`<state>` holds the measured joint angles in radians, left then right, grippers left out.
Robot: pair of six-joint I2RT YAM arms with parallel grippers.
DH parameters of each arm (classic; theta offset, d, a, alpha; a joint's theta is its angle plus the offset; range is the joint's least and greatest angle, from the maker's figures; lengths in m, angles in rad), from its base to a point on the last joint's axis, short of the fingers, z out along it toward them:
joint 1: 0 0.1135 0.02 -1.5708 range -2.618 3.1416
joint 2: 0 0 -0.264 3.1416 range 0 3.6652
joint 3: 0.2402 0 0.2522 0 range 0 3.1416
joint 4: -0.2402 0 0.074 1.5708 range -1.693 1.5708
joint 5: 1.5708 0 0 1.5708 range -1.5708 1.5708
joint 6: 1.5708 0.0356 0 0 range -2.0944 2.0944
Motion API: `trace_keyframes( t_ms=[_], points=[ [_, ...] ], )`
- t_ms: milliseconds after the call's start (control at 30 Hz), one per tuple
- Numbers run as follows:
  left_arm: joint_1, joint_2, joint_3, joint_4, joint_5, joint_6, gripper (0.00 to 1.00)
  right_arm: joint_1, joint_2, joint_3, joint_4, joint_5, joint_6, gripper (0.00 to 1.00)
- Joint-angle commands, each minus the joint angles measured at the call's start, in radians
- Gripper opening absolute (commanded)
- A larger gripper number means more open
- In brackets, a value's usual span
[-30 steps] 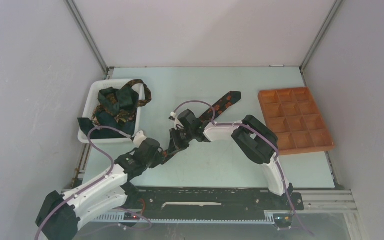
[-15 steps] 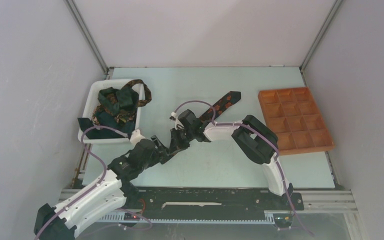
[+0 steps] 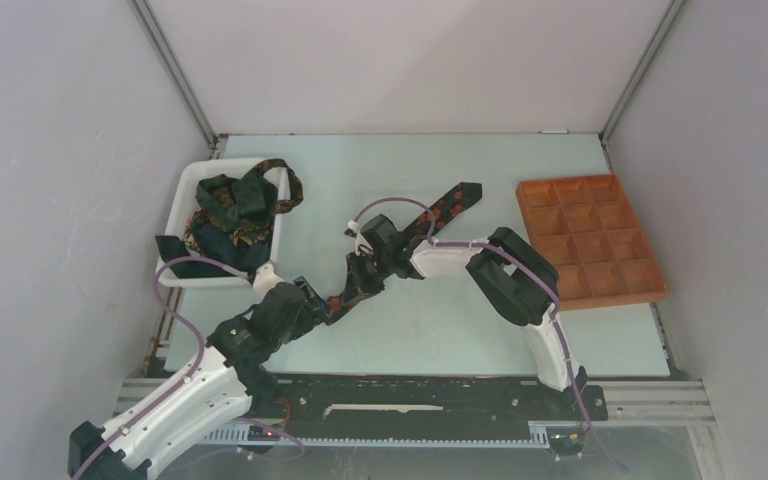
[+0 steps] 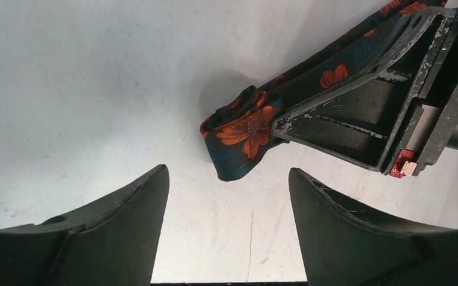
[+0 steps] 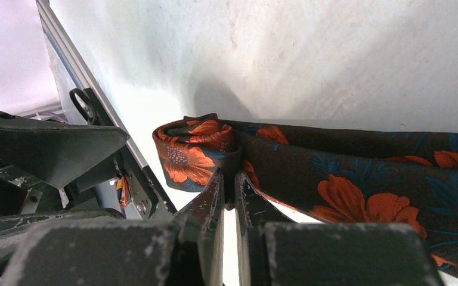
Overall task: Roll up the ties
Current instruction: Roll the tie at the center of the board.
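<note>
One floral tie (image 3: 455, 203) lies on the table (image 3: 440, 330), its narrow end wound into a small roll (image 4: 244, 128) and its pointed end toward 1 o'clock. The right gripper (image 5: 229, 179) pinches the tie at the roll, fingers nearly together. The left gripper (image 4: 226, 179) gapes wide and empty, the roll apart at its 12 o'clock. One white bin (image 3: 188, 185) at 10 o'clock holds tangled ties (image 3: 230, 205), number unclear. One orange tray (image 3: 615, 299) sits at 3 o'clock.

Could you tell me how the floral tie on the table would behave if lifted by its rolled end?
The dark fabric necktie with orange flowers looks floppy: its flat tail would probably droop. The loose coil pinched in the right claw may unwind if released. Thin cloth, so likely light.
</note>
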<state>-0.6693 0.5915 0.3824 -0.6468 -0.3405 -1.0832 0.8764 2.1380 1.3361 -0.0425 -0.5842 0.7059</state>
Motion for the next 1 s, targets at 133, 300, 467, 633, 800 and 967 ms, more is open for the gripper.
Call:
trace_keyframes(
  t_ms=[133, 300, 467, 633, 800, 967],
  points=[
    [0.004, -0.089, -0.114, 0.129, -0.029, -0.072, 0.74, -0.005, 0.047, 0.032, -0.011, 0.01, -0.03, 0.02],
    [0.026, -0.101, -0.158, 0.172, -0.022, -0.095, 0.71, 0.011, 0.057, 0.032, -0.005, 0.014, -0.024, 0.01],
    [0.057, -0.105, -0.175, 0.184, -0.016, -0.118, 0.64, 0.026, 0.059, 0.032, 0.018, 0.004, -0.013, 0.01],
    [0.07, -0.112, -0.183, 0.197, -0.012, -0.126, 0.59, 0.028, 0.049, 0.032, 0.032, -0.002, -0.003, 0.0],
    [0.076, -0.095, -0.194, 0.214, 0.001, -0.125, 0.56, 0.038, 0.051, 0.033, 0.068, -0.022, 0.012, 0.0],
    [0.076, -0.084, -0.205, 0.223, 0.014, -0.131, 0.54, 0.042, 0.049, 0.033, 0.089, -0.043, 0.024, 0.0]
  ],
)
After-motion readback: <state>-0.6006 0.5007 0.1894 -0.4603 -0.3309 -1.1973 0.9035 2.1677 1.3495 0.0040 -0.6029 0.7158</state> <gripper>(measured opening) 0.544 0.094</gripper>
